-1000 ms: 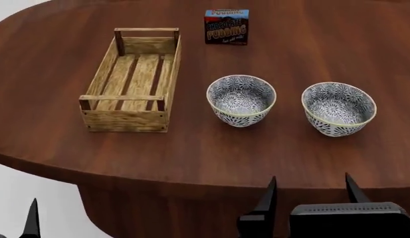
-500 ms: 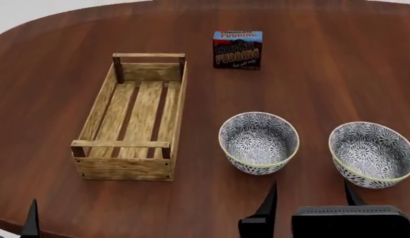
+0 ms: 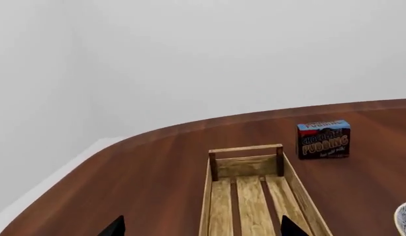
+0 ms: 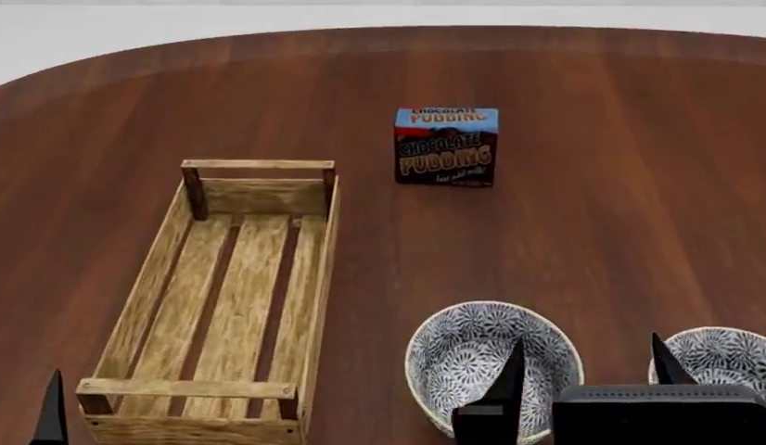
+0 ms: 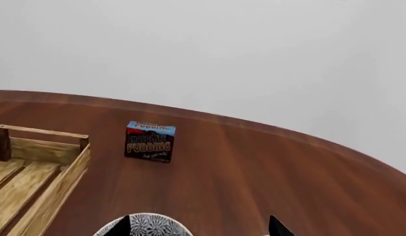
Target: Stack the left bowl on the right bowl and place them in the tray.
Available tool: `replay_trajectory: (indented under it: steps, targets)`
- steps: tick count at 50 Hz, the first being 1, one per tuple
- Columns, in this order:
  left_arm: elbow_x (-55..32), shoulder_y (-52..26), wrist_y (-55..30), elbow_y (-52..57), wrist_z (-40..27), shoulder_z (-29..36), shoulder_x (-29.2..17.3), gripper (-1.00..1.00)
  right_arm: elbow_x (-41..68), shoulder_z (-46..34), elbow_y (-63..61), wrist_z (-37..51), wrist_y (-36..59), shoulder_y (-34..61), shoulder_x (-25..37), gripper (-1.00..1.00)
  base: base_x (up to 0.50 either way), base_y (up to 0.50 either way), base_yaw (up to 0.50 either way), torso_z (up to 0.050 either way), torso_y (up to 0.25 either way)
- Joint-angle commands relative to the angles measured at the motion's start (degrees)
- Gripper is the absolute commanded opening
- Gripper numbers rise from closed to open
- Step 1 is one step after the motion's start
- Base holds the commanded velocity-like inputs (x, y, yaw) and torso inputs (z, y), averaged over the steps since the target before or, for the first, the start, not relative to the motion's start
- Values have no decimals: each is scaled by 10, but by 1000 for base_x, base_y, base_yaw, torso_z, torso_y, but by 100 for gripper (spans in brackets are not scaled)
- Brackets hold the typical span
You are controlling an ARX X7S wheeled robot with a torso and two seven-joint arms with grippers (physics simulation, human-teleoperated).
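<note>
Seen from the head view first, the tray lies lengthwise on the dark wooden surface, toward its left side, running from the near edge back toward the middle, with nothing in it. Toward the far edge and apart from the tray, the chocolate pudding box stands upright. The left bowl sits just beside the tray's near right corner, and the right bowl sits near it on the right, the two not touching. The right tool pokes up from the near edge with its two dark fingertips spread wide and nothing between them, one tip over the left bowl and one at the right bowl's rim; its black body covers the near parts of both bowls. Of the left tool only one fingertip shows, at the tray's near left corner.

From the left wrist view, the left tool is held low and level, aimed along the tray, its tips spread, one left of the tray and one over the tray just inside its right side, and holding nothing. The pudding box stands beyond.

From the right wrist view, the right tool points over the left bowl, tips spread apart, empty. The tray's corner and the pudding box lie farther off.
</note>
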Motion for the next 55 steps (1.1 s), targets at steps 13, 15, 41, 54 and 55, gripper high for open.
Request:
replay_trajectory:
  steps: [13,15,41,54,55]
  targets:
    - [-9,-9,0,-3,-9,0,-3,100,6,-1,-5,6,14,9,8,100,500,0,0,0,1]
    - [-11,-10,-3,-1,-9,-1,-3,100,6,-1,-5,6,15,10,9,100,500,0,0,0,0]
    - [-9,3,14,-12,-19,9,-12,100,18,-7,5,12,-15,-11,16,100,305,0,0,0,-92]
    - [-12,-12,-3,-9,-25,12,-16,100,11,-31,-44,13,54,25,28,100,-1,0,0,0,-250]
    - [-13,-12,-2,-10,-26,11,-17,100,10,-34,-48,13,59,27,29,100,0,0,0,0,-250]
